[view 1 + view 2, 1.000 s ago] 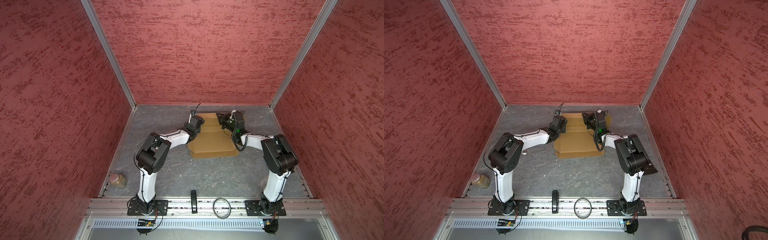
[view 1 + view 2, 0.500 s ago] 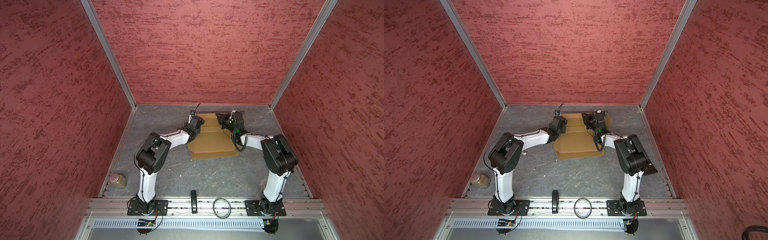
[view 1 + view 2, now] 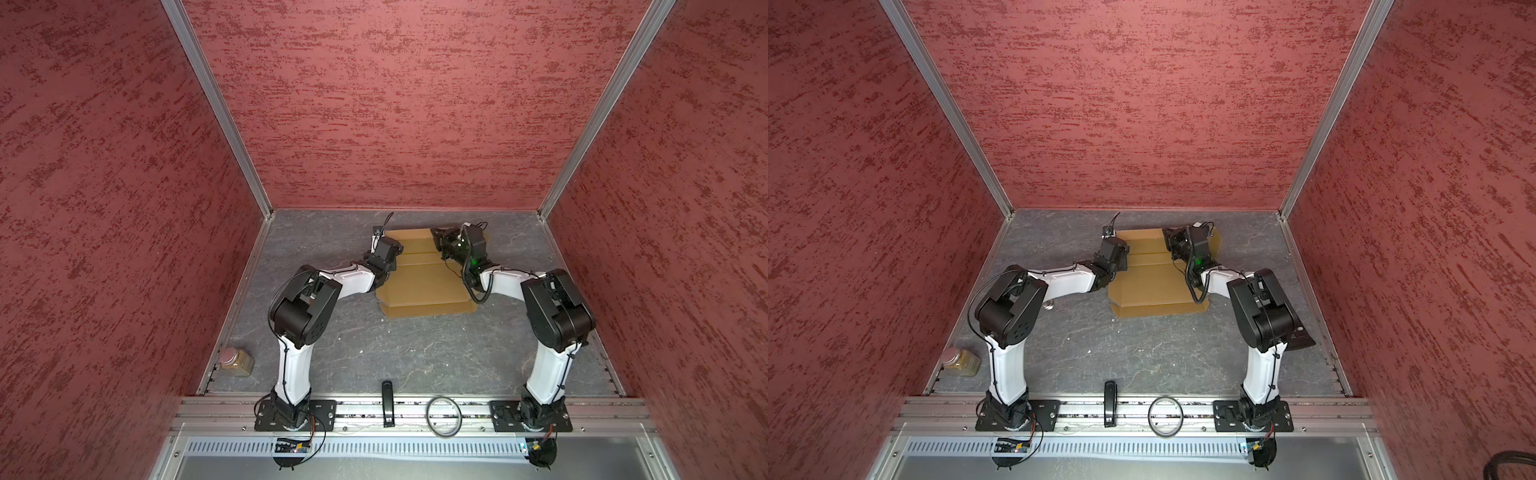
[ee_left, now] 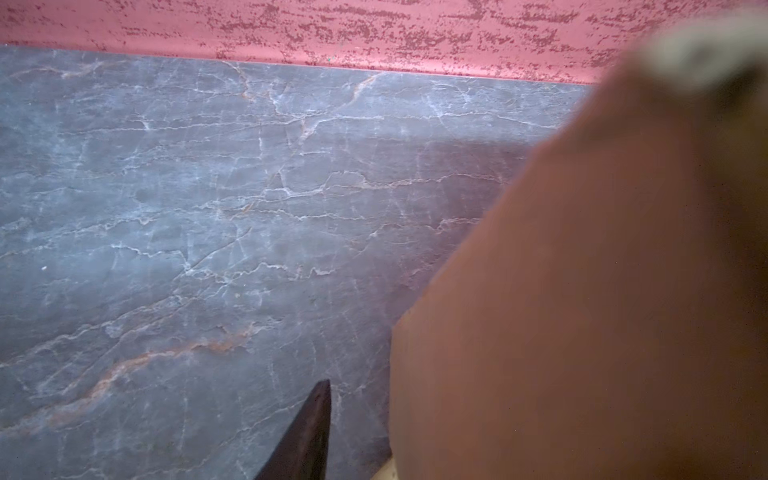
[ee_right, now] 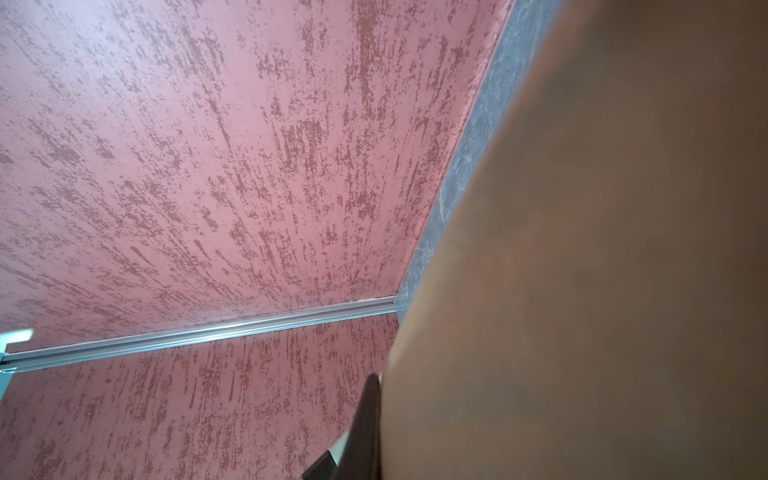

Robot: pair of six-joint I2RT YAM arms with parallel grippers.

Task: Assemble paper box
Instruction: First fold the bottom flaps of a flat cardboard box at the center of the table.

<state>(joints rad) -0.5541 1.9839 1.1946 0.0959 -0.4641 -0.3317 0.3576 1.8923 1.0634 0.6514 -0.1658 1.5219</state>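
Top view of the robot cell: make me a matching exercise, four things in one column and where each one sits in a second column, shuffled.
Things:
1. tan cardboard paper box
2. clear jar, amber inside, pinkish lid
3. black bar-shaped piece
4. grey ring

Places:
A. front metal rail, nearer the right arm's base
B. far middle of the grey marbled table
C. table's near corner, by the left wall
D. front metal rail, nearer the left arm's base

Pairs: 1-B, 2-C, 3-D, 4-A.

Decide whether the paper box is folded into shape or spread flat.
Mostly spread: the paper box lies flat on the table in both top views. The wrist views show flaps near its far end raised.
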